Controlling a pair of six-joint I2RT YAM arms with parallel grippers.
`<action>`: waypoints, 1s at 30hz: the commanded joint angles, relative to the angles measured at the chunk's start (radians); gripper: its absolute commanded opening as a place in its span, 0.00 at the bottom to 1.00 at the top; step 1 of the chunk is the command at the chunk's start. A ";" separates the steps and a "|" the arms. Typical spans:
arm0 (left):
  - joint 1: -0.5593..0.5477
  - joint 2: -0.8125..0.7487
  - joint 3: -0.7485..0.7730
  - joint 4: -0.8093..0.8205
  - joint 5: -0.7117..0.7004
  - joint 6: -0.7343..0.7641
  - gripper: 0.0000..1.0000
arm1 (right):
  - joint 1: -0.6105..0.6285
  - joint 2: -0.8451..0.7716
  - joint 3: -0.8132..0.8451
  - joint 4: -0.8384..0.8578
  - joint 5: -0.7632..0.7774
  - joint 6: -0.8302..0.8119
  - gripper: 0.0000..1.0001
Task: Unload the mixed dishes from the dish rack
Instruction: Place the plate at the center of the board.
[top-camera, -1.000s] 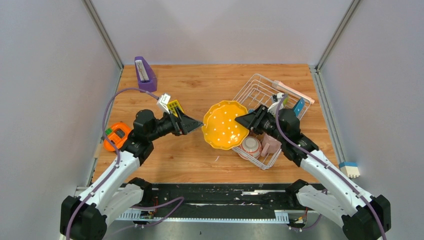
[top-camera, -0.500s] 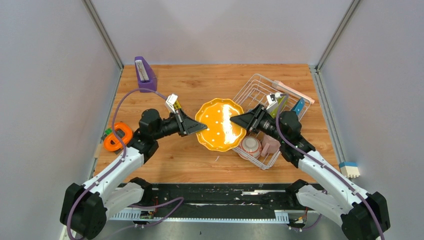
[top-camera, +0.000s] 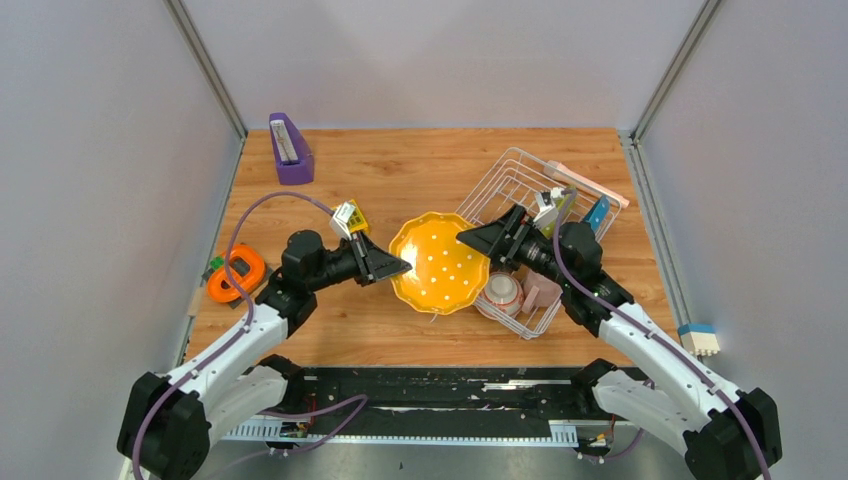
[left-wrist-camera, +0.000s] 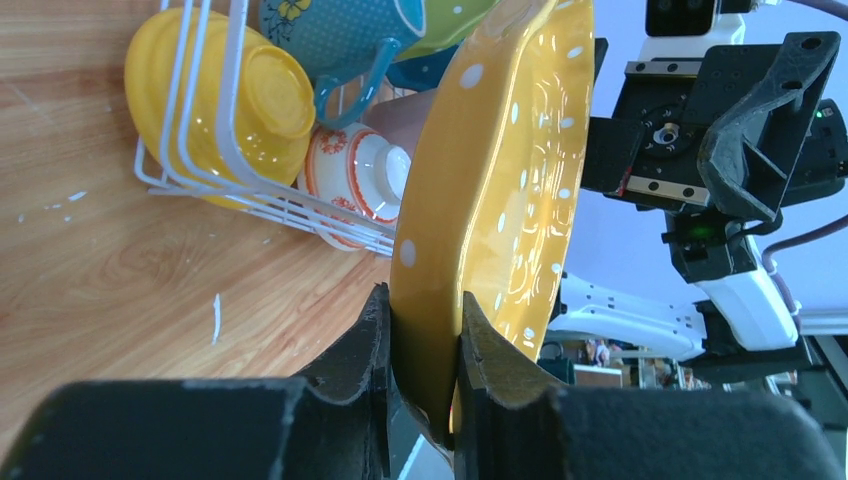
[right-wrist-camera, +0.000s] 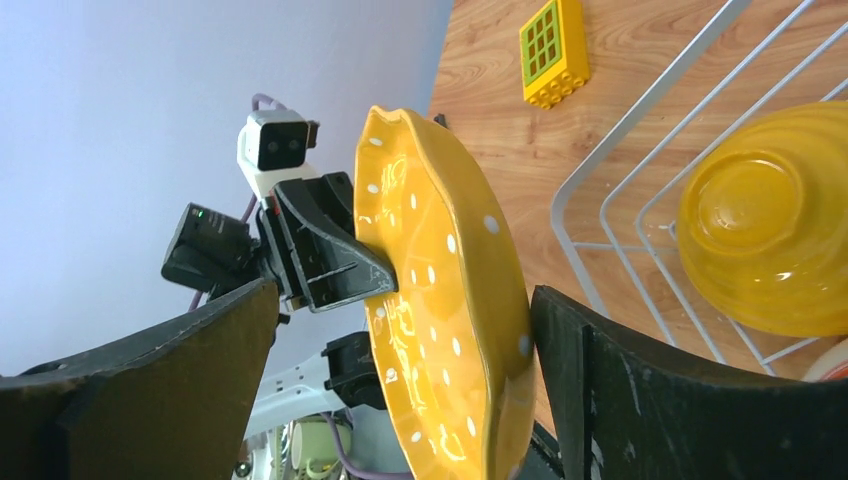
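A scalloped yellow plate (top-camera: 440, 262) with white dots is held roughly flat above the table, just left of the white wire dish rack (top-camera: 520, 152). My left gripper (top-camera: 395, 265) is shut on its left rim; in the left wrist view the plate (left-wrist-camera: 500, 180) is pinched between both pads of the gripper (left-wrist-camera: 425, 310). My right gripper (right-wrist-camera: 405, 295) stands open around the opposite rim of the plate (right-wrist-camera: 440, 290), the right pad close against it. In the rack lie a yellow bowl (left-wrist-camera: 240, 100), a red-rimmed cup (left-wrist-camera: 355, 185), a blue mug (left-wrist-camera: 345, 40) and a pink mug (top-camera: 542, 290).
A small yellow grid block (right-wrist-camera: 553, 38) lies on the wood behind the left wrist. An orange round gadget (top-camera: 236, 273) sits at the table's left edge and a purple wedge holder (top-camera: 290, 148) at the back left. Grey walls close in three sides.
The left gripper closed on the plate's left rim and the right gripper opened. The plate shifted left, away from the rack, and tilted slightly.
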 joint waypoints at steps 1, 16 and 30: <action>0.001 -0.124 0.031 0.034 -0.098 -0.059 0.00 | 0.005 -0.033 0.064 -0.025 0.049 -0.041 1.00; 0.002 -0.394 0.155 -0.779 -0.872 -0.091 0.00 | 0.006 -0.140 0.091 -0.253 0.281 -0.137 1.00; 0.007 -0.444 0.167 -1.135 -1.239 -0.327 0.00 | 0.006 -0.104 0.099 -0.265 0.312 -0.171 1.00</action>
